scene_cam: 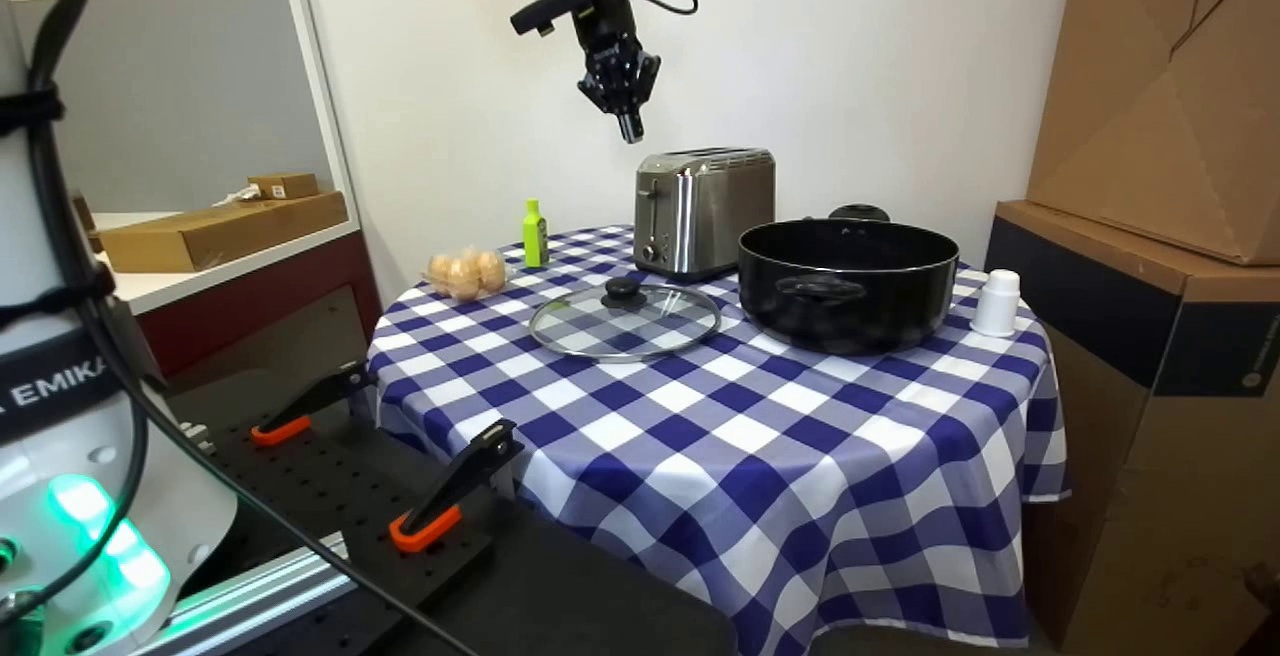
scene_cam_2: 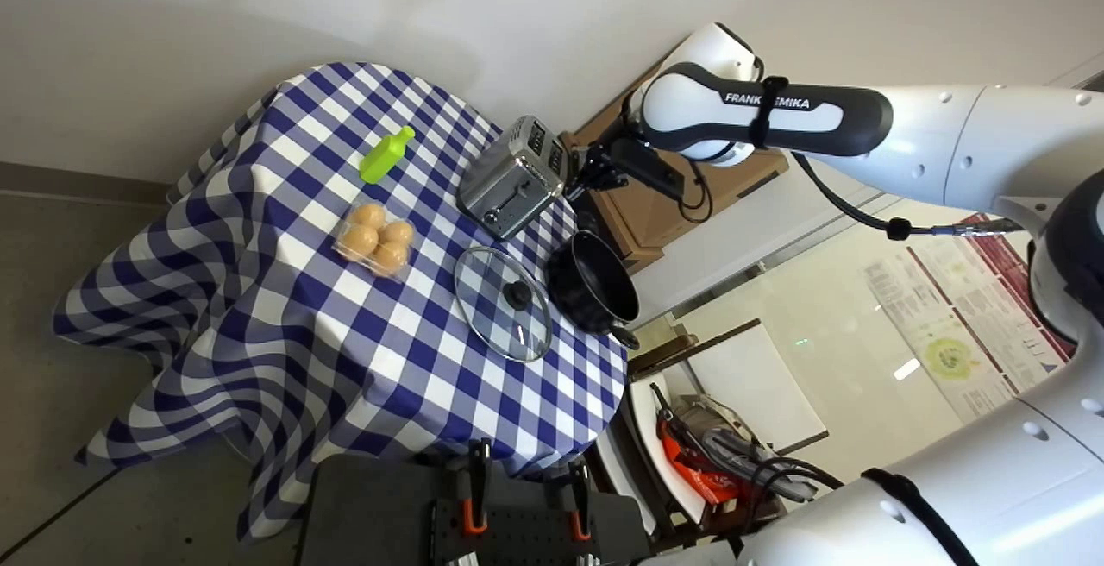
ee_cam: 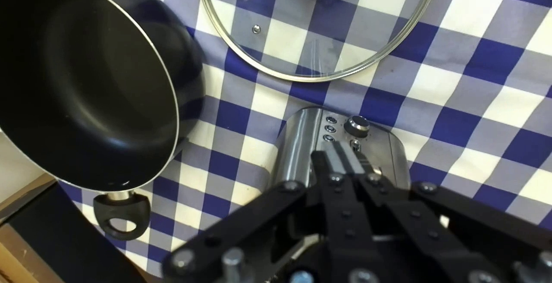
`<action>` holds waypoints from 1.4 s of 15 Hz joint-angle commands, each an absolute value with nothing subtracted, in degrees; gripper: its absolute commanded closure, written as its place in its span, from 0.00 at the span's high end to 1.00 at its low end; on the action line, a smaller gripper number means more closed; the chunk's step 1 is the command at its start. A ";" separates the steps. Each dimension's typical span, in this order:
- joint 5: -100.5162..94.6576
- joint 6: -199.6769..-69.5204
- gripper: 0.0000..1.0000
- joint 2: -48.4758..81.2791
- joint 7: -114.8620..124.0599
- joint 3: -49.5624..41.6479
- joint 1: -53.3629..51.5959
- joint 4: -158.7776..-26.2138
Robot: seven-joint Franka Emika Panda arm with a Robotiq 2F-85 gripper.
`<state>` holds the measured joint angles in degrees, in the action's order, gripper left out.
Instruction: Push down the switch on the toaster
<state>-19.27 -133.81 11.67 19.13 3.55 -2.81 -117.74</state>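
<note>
Toaster is standing upright on the cloth-covered desk, just beside the black pot, with the glass lid lying near its control end. Its switch lever is seemingly sitting in the upper part of its slot, above the round knob, so the push is probably waiting to be made. The end effector is hanging above that end, apart from the metal, its two fingers lying together with nothing showing between them.

The shell is looking stiff, smooth and rather slippery, and is probably weighing enough for staying put under a straight push; the cloth beneath might be letting it slide if the force is slanting. The switch lever is likely offering light, springy resistance. No grip is being called for: the joined fingers are seeming the right tool, bearing on the middle of the lever's tab from straight above. Pressing near its outer edge would be risking a slip.
</note>
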 commanded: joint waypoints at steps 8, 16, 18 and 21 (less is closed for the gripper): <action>-21.74 -139.71 0.00 25.43 24.02 -1.79 -9.04 -107.34; -21.14 -141.52 0.00 31.11 23.50 -4.43 -11.89 -104.34; -20.86 -141.44 0.00 32.43 23.29 -4.79 -12.07 -103.61; -20.39 -141.33 0.00 34.72 22.86 -5.06 -12.09 -102.32</action>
<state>-20.45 -140.65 30.90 22.39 -3.81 -11.22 -105.25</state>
